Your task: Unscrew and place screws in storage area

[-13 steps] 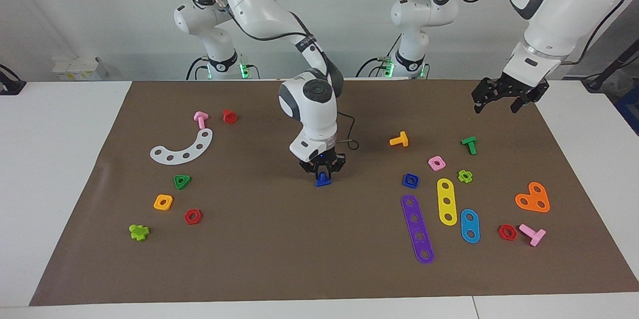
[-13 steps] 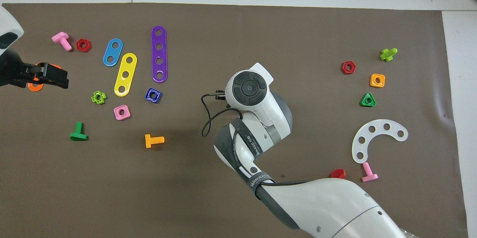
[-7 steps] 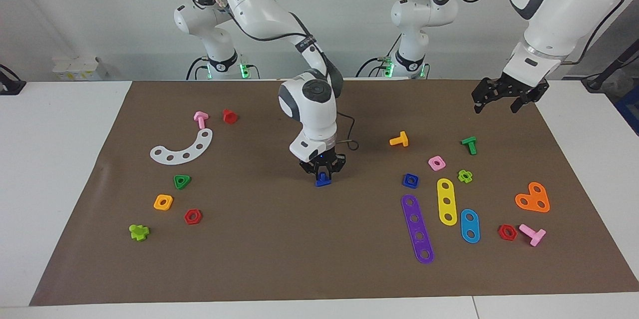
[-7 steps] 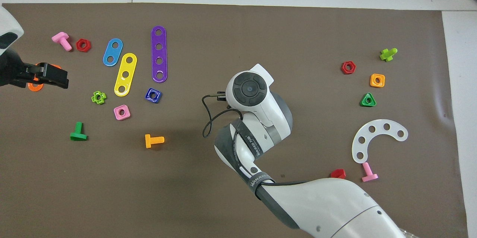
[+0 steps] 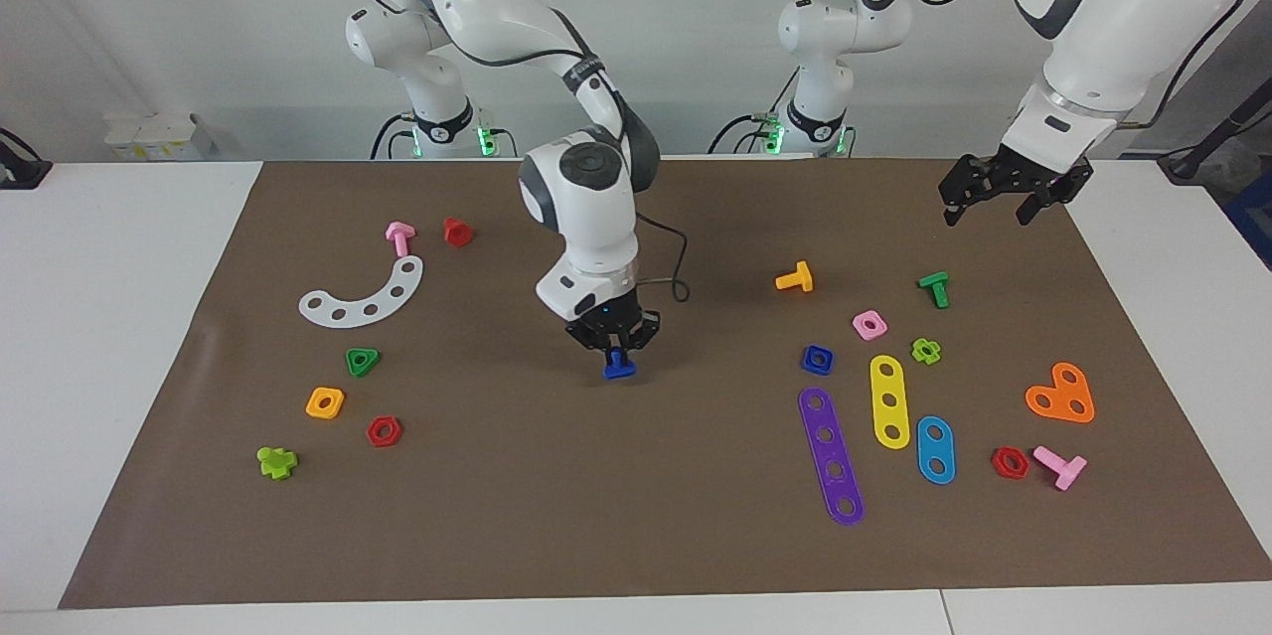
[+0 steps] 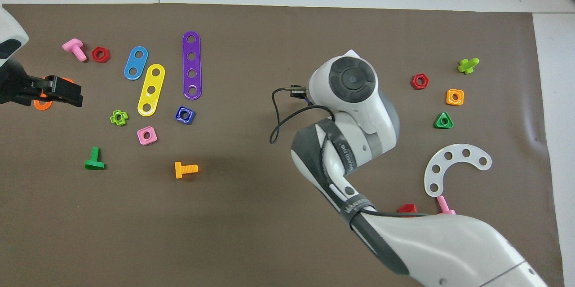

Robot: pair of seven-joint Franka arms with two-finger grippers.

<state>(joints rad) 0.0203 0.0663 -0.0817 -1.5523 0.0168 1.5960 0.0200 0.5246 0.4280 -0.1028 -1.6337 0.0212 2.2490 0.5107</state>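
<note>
Clamping down, the right gripper point(image 5: 617, 354) has its fingers pinched shut on the dark-blue bolt point(image 5: 618, 369), head hanging straight below the fingertips, stem upright between them, just off the brown mat point(image 5: 556, 516). Its partner, the dark-blue square nut point(image 5: 817, 359), lies off toward the left arm's end among the loose strips. The left gripper point(image 5: 1002, 203) waits up there, spread wide and empty. To my eye, the group on the other side, by the green triangle, is the likely drop spot.

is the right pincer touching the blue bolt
Touching. The facing view shows the right pincer shut on the blue bolt, its fingertips clamping the stem with the head hanging just below them.
</note>
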